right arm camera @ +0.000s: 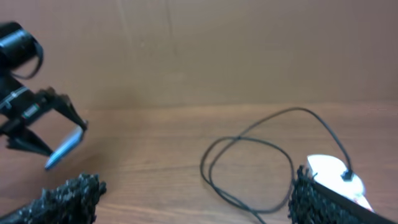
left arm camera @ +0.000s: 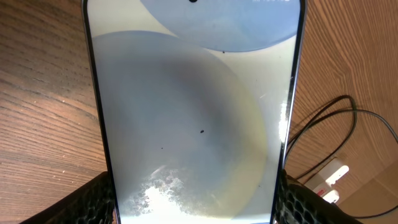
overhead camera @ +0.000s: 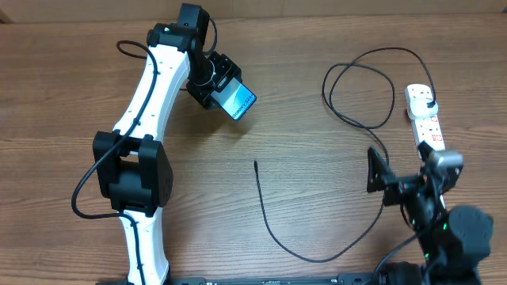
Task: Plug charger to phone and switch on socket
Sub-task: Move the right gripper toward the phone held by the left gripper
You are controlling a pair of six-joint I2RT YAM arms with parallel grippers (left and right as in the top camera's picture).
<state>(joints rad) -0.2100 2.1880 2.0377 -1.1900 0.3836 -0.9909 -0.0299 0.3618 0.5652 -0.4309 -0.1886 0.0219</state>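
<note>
**Item 1. right gripper** (right arm camera: 193, 202): On the near side of the socket (overhead camera: 424, 119), just in front of it. Jaws spread wide and holding nothing.

**Item 2. charger** (overhead camera: 309, 255): Thin black cable. Its slack curves across the table (overhead camera: 317, 182), nearer than the socket and to its left.

**Item 3. connector tip** (overhead camera: 255, 163): The free end of the charger, lying bare on the wood well to the left of the socket. Nothing touches it.

**Item 4. socket**: White strip at the right edge of the table. The charger's plug (overhead camera: 430, 101) appears seated in an outlet at the strip's far end. The switches are too small to read.

**Item 5. phone** (overhead camera: 238, 101): Screen lit. It is raised off the table and tilted, far to the left of the socket and about level with its far end.

**Item 6. left gripper** (overhead camera: 224, 89): Clamped on the phone by its two long edges, as the left wrist view shows. Which end carries the port cannot be told.

**Item 7. cable loops** (overhead camera: 360, 87): Just left of the socket, running beyond its far end.

**Status:** By my judgement the phone is presented for plugging. The connector is not yet picked up and the switch step is outstanding.

**Next move:** The right gripper must pinch the cable close behind the tip. It must then line the tip up squarely with the phone's port.
</note>
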